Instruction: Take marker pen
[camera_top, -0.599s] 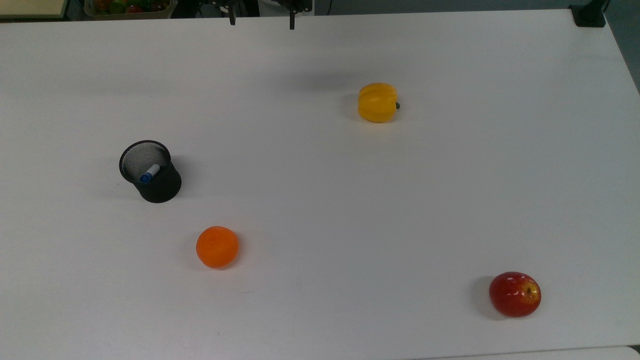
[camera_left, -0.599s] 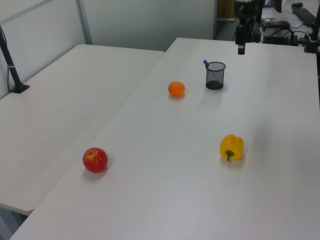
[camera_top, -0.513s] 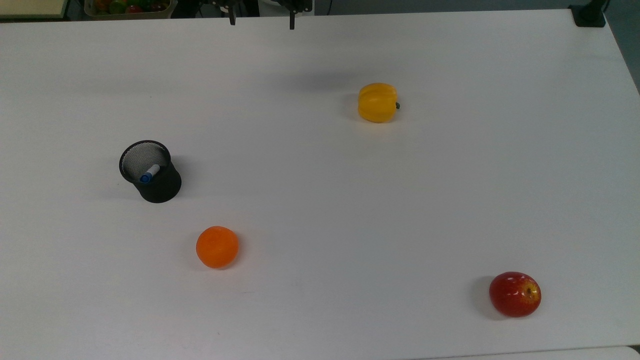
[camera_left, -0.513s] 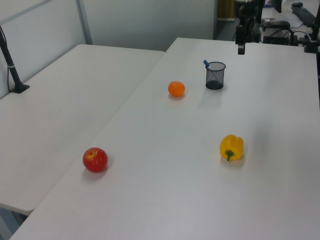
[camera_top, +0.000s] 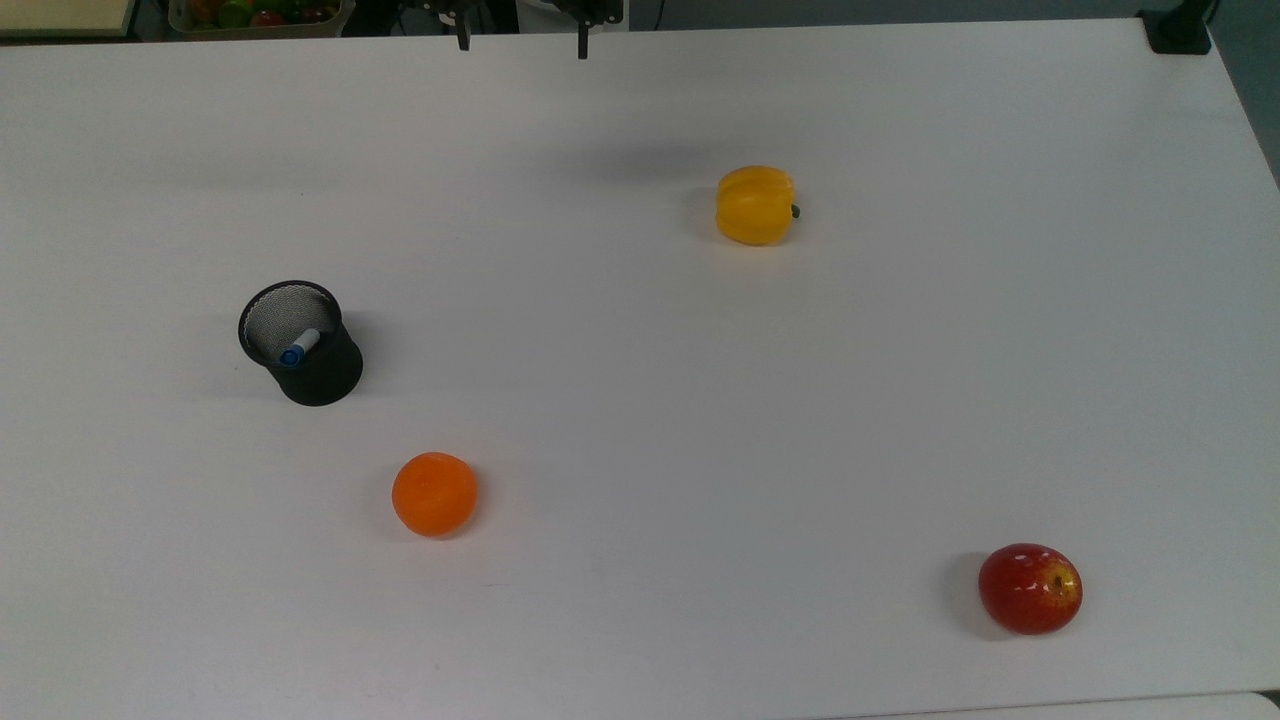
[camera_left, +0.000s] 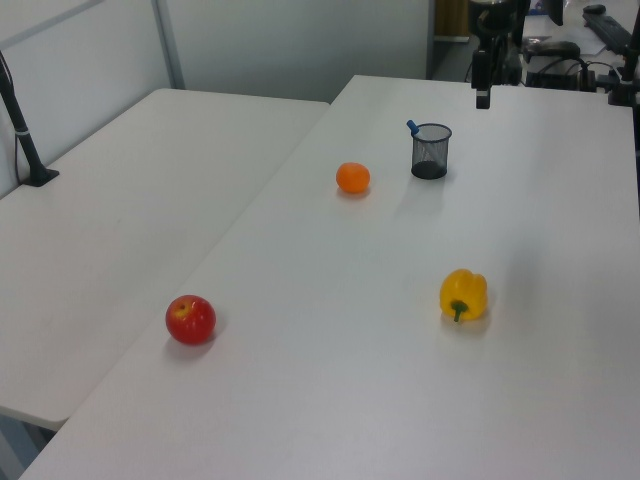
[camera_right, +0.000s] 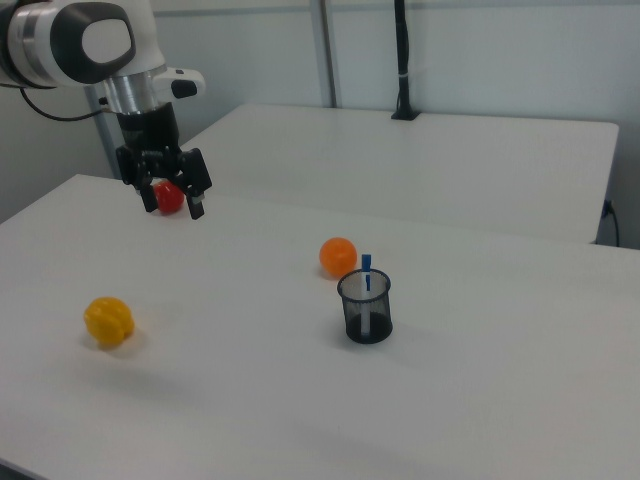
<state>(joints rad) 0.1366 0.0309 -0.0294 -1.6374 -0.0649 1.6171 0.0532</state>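
Note:
The marker pen (camera_top: 299, 347) is white with a blue cap and stands tilted inside a black mesh cup (camera_top: 312, 372) on the top view's left. Its blue tip pokes above the rim of the cup (camera_left: 431, 152) as the marker pen (camera_left: 411, 126), and in the right view the marker pen (camera_right: 367, 266) rises out of the cup (camera_right: 366, 310). My gripper (camera_top: 523, 47) hangs open and holds nothing at the table's far edge, well away from the cup. In the right view the gripper (camera_right: 172, 208) hovers high above the table, and the gripper (camera_left: 482, 97) sits well to the left of the cup.
On the white table (camera_top: 640, 400) lie a yellow pepper (camera_top: 755, 205), an orange (camera_top: 434, 494) near the cup, and a red apple (camera_top: 1030, 588) at the top view's lower right. A fruit box (camera_top: 260, 14) and a black clamp (camera_top: 1178, 30) sit at the far edge.

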